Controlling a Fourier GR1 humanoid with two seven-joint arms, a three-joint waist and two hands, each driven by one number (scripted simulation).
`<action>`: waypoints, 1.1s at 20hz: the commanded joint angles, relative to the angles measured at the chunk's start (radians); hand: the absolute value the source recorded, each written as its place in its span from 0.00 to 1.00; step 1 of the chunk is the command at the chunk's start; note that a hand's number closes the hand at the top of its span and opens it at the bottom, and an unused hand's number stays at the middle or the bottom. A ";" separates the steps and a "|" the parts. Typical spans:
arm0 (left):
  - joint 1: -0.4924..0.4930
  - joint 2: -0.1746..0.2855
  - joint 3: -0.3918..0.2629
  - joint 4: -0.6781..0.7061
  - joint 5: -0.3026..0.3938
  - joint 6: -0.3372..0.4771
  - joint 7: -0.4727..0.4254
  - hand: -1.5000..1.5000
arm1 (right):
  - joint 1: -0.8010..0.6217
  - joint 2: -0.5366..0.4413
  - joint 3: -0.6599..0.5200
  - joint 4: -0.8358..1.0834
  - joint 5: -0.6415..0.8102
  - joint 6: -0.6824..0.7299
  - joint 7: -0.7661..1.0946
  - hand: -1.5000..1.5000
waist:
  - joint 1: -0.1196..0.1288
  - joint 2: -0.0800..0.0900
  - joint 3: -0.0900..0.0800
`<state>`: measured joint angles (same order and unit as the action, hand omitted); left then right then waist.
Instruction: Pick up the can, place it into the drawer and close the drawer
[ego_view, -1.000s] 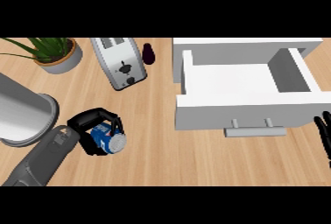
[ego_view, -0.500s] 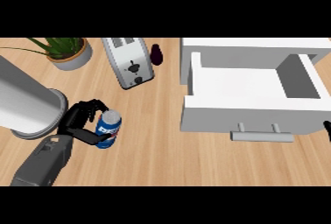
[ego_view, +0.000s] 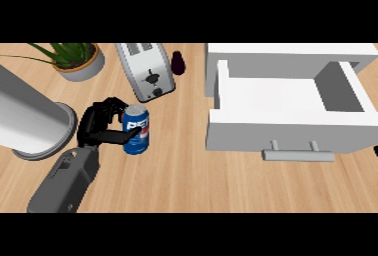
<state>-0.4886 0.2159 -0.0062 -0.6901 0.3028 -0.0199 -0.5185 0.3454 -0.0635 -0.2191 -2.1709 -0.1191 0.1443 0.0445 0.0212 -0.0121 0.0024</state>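
Note:
A blue can with white and red lettering stands upright, lifted a little over the wooden counter at the left of centre. My left hand is shut on it, thumb across its front and fingers curled behind it. The white drawer stands pulled open at the right, its inside bare, with a grey handle on its front. Only a fingertip of my right hand shows in the head view.
A silver toaster lies behind the can, with a dark purple object beside it. A potted plant stands at the back left. A large grey cylinder stands close to the left of my hand.
The can has gone from lying tilted in my left hand to upright, and hand and can have moved up and to the right. My right hand has almost left the view.

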 joint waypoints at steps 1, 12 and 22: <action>0.053 -0.059 -0.058 -0.244 -0.023 0.127 0.130 1.00 | 0.047 0.025 0.026 -0.053 -0.009 0.019 0.010 0.00 | -0.008 0.001 -0.001; -0.106 -0.086 -0.167 -0.635 -0.117 0.307 0.592 1.00 | 0.004 0.008 -0.010 -0.081 -0.024 0.016 0.071 0.00 | -0.026 0.008 -0.002; -0.403 -0.200 -0.198 -0.584 -0.275 0.444 0.794 1.00 | -0.027 -0.005 -0.054 -0.035 -0.029 0.036 0.063 0.00 | -0.035 0.012 -0.002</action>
<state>-0.7486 0.0520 -0.2099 -1.3151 0.0766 0.3729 0.1891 0.3286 -0.0603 -0.2612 -2.2174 -0.1477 0.1754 0.0986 -0.0089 -0.0014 0.0004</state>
